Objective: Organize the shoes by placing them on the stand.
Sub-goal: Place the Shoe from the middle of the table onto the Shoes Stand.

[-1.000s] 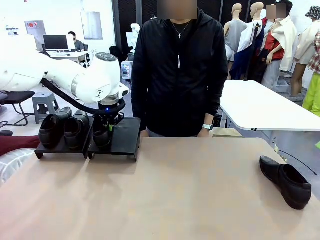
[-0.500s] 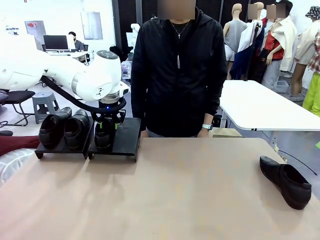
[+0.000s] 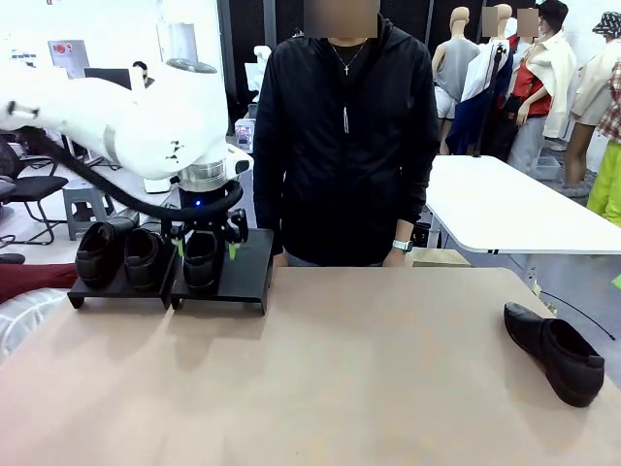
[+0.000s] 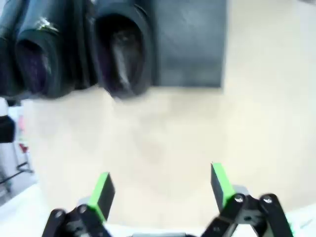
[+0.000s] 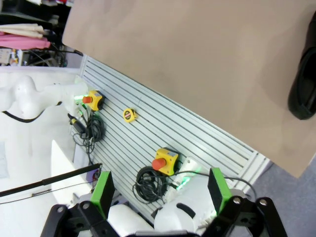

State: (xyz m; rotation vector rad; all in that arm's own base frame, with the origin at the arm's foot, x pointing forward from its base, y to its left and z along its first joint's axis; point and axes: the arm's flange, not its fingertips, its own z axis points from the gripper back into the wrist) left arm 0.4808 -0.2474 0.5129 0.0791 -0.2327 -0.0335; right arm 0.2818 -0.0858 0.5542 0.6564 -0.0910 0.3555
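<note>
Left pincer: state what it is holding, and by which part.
Nothing. The left pincer is open with only bare table between its pads, raised clear of the third shoe, which sits on the stand.

**A:** What does the robot look like?

**B:** The left arm (image 3: 126, 121) is glossy white with rounded, bulbous joints. A thick black cable (image 3: 116, 189) loops along its underside. A small blue light (image 3: 199, 205) glows on the dark wrist section. The left gripper (image 4: 160, 190) is black with flat green pads (image 4: 103, 192) and round pivot screws on its linkages. The right gripper (image 5: 159, 190) is built the same.

**A:** And the person?

**B:** A black zip hoodie (image 3: 340, 146), a thin cross necklace (image 3: 345, 70), and a wristwatch (image 3: 403, 246)
</note>
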